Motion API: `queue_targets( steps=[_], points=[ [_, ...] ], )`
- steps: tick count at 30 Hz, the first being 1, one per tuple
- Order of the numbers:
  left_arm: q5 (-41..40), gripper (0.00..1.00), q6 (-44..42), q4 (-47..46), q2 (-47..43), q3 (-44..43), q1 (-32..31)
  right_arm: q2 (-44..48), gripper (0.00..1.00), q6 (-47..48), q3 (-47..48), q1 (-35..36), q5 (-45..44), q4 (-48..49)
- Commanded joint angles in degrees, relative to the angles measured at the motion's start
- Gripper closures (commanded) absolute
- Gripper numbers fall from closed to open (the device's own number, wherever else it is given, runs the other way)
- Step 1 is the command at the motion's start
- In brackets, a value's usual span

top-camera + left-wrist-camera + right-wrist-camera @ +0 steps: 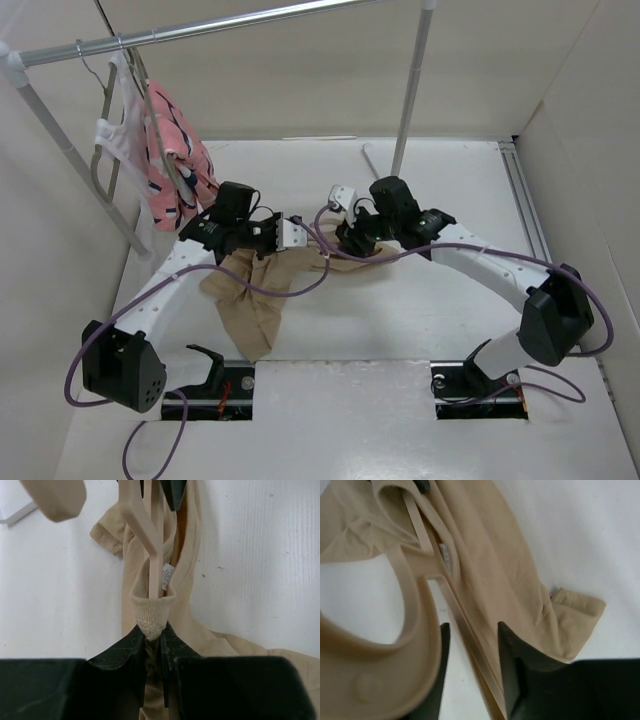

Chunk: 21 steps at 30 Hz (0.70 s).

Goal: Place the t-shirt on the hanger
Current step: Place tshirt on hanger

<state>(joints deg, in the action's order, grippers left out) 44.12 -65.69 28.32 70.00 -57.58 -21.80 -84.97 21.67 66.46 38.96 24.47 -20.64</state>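
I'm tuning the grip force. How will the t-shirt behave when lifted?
Probably floppy: the t-shirt lies crumpled and folded on the table. Likely light, being thin fabric. Its collar, pinched by the left gripper, bunches and may slip under pull.

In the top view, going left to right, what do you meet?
White garment on the rail → pink garment → left gripper → right gripper → rail's right upright.
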Motion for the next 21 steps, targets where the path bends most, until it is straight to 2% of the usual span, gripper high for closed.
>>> queue_targets(
  steps=[1,4,5,7,8,13,16,19,21],
  points=[
    [5.3,1.00,3.0,-1.9,-1.2,-3.2,0.1,-2.8,0.57,-2.2,-1.0,0.2,1.5,9.5],
    [5.8,1.00,3.5,-1.9,-1.2,-3.2,0.1,-3.4,0.71,-2.9,-2.4,0.2,0.7,10.3],
    [5.8,1.00,3.6,-1.9,-1.2,-3.2,0.6,-3.4,0.82,-2.9,-3.0,-0.5,0.1,10.3],
    [5.8,1.00,4.3,-1.9,-1.2,-3.2,0.6,-2.6,0.97,-3.4,-3.8,-1.3,0.1,10.3],
    [5.8,1.00,5.5,-1.9,-0.7,-3.2,1.2,-0.8,1.00,-3.4,-5.2,-2.6,0.1,10.3],
    [5.8,1.00,6.6,-1.9,0.4,-4.3,3.3,8.6,1.00,-2.7,-10.3,-6.7,1.6,9.7],
    [4.2,1.00,6.1,-2.9,0.9,-4.3,4.0,15.2,1.00,-0.1,-10.9,-8.8,2.2,5.3],
    [1.4,0.93,2.2,-2.9,1.5,-3.7,4.6,19.6,1.00,1.5,-9.9,-10.2,2.8,-1.6],
    [0.9,0.80,0.5,-3.7,1.5,-3.7,4.6,21.2,1.00,2.1,-8.6,-10.9,2.8,-6.3]
  ],
)
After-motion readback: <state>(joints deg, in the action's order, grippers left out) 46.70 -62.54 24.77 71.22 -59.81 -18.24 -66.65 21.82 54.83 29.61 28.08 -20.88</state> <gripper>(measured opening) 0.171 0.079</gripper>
